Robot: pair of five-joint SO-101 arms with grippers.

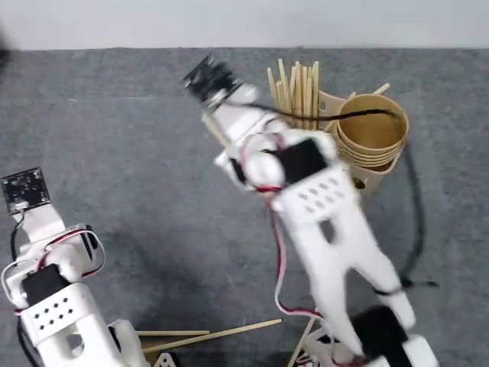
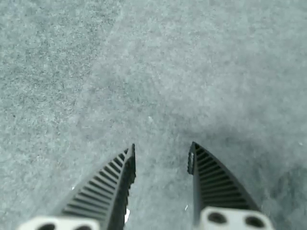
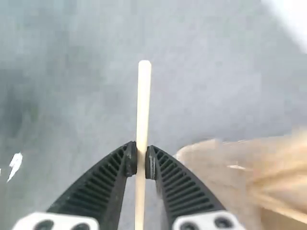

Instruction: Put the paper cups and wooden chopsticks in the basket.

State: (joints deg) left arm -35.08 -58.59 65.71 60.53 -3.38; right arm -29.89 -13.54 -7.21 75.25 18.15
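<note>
**Transfer of a wooden chopstick to the basket.** In the right wrist view we are seeing the right gripper clamped on a single held chopstick. Its two ribbed jaws are pinching the stick partway along its length, so that it is projecting straight out beyond the tips. A pale tan mass is showing just beside the jaws. It is blurred, and we are taking it to be the basket, though we cannot be sure.

In the high view the right arm is stretching across the grey mat with its wrist near the basket. The basket is standing near the far edge of the table, right of centre. It is holding a stack of paper cups, with a bundle of upright chopsticks just beside them. The left gripper is hanging over bare mat, its jaws spread well apart with nothing between them. Several loose chopsticks are lying on the mat near the arm bases, well apart from the basket.

We are judging the step in hand to be the carrying of the held chopstick to the basket, the cups being already in. The next move is calling for the stick's tip to be brought over the bundle and tilted down before the jaws let go. Released short, it is likely to fall outside the wall.
</note>
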